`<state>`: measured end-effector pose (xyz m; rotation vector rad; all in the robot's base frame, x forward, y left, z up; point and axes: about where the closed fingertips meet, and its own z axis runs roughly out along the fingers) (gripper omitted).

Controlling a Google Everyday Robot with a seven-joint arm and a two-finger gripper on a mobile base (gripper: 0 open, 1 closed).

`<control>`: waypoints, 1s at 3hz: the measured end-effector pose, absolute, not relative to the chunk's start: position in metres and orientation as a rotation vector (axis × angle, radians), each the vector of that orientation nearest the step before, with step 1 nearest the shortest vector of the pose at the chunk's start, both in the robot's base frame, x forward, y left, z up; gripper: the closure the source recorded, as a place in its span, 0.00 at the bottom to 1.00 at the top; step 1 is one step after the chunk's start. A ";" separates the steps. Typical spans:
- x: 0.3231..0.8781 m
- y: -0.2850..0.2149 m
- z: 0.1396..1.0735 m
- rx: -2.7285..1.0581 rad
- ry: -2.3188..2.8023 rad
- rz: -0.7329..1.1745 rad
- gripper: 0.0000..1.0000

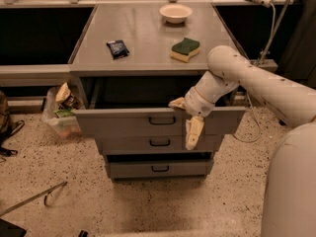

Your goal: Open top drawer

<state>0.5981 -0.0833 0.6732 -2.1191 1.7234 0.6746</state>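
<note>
Nearest, my pale body (pixel 291 191) fills the lower right. From it my arm (pixel 256 78) reaches leftward and down, elbow raised beside the counter's right edge, with the wrist bent down toward the cabinet front.

My jaws sit at the upper lip of the top drawer (pixel 123 122), right of its black bar handle (pixel 162 120). Part of them hangs down across the drawer face. They are wide open, holding nothing.

The top drawer stands pulled out from under the counter (pixel 148 38), its dark interior showing. Two narrower drawers (pixel 159 156) sit below it, further in.

On the counter lie a black packet (pixel 117 48) and a green-topped sponge (pixel 185 49). A pale bowl (pixel 175 13) stands at the far edge.
</note>
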 end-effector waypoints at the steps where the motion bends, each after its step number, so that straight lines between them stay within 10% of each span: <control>1: 0.597 -0.080 0.667 -2.140 1.704 0.717 0.00; 3: 0.584 -0.083 0.672 -2.141 1.707 0.739 0.00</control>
